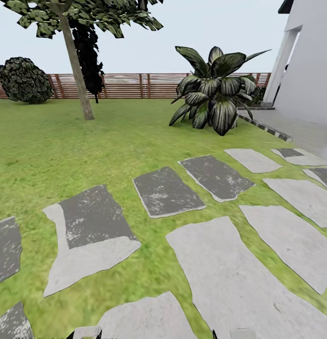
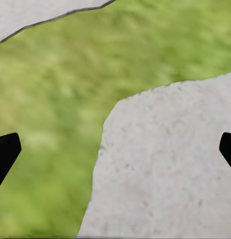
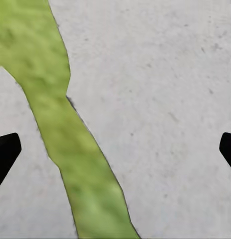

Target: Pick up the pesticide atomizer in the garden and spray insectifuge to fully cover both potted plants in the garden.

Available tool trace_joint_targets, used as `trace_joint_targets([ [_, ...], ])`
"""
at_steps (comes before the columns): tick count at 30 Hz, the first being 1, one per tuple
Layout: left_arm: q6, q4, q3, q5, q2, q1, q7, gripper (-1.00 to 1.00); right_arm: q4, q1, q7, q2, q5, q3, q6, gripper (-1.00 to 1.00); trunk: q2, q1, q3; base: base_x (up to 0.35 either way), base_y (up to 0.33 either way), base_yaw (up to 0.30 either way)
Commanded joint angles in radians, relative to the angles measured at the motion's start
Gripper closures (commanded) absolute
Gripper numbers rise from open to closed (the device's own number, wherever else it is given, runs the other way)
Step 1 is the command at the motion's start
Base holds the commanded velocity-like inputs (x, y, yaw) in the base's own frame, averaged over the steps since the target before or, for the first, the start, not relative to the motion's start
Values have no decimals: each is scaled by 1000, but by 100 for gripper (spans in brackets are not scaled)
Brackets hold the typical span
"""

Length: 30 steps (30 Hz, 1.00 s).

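The head view looks over the garden: a green lawn (image 1: 64,150) with grey stepping stones (image 1: 165,192) that run across it toward a white house wall (image 1: 307,75) at the far right. A brown slatted fence (image 1: 130,85) closes the far edge of the lawn. In front of it stands a thin tree (image 1: 76,66), with a round dark bush (image 1: 24,80) by the far left end of the fence. A large plant (image 1: 215,89) with broad striped leaves grows on the lawn near the house.

The left tool (image 2: 115,149) hangs over the edge of a pale stone (image 2: 165,169) and grass (image 2: 55,114); its dark fingertips (image 2: 5,152) stand wide apart with nothing between them. The right tool (image 3: 115,149) is also spread wide and empty, over a stone (image 3: 160,99) crossed by a narrow strip of grass (image 3: 70,139).
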Motion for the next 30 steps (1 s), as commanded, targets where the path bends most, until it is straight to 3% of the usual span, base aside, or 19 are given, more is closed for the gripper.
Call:
trace_joint_targets([
  [1,-4,1,7,-8,0,-1,0,-100,0,0,-8,0,9,0,-2,-100,0,0,-1,31,-17,279],
  [25,-4,-8,21,11,5,-2,11,-100,0,0,-6,0,9,1,0,-100,0,0,-1,3,-1,279],
  [30,-4,-9,32,44,6,-2,33,-100,0,0,-6,0,9,1,-1,-100,0,0,-1,0,0,279],
])
